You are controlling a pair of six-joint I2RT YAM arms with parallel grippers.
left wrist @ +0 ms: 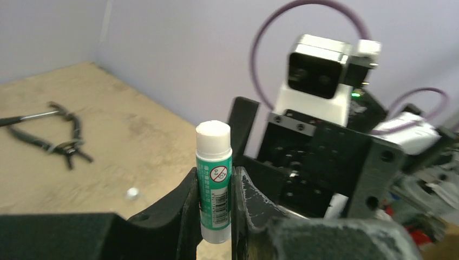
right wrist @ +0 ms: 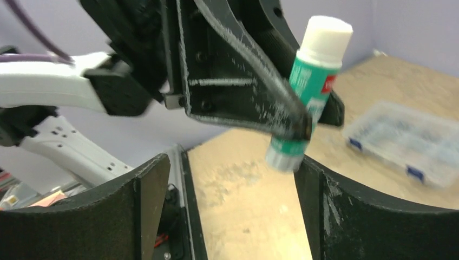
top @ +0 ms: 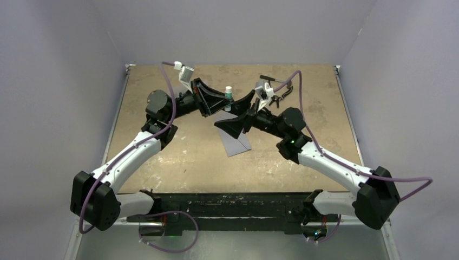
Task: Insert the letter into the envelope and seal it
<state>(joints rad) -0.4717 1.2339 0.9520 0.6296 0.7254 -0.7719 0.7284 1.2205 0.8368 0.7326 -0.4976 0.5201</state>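
sealing step. left jaws clamp a white-topped glue stick [left wrist: 215, 179] upright above the envelope [top: 236, 143], which lies flat on the counter [top: 178, 162]. right jaws gape wide, empty, beside the stick. letter unseen. next, probably: uncapping.

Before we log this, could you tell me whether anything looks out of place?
The black pliers-like tool and hammer lying far back on the table and the clear plastic box seem unrelated; the glue stick sits upright in the left gripper.
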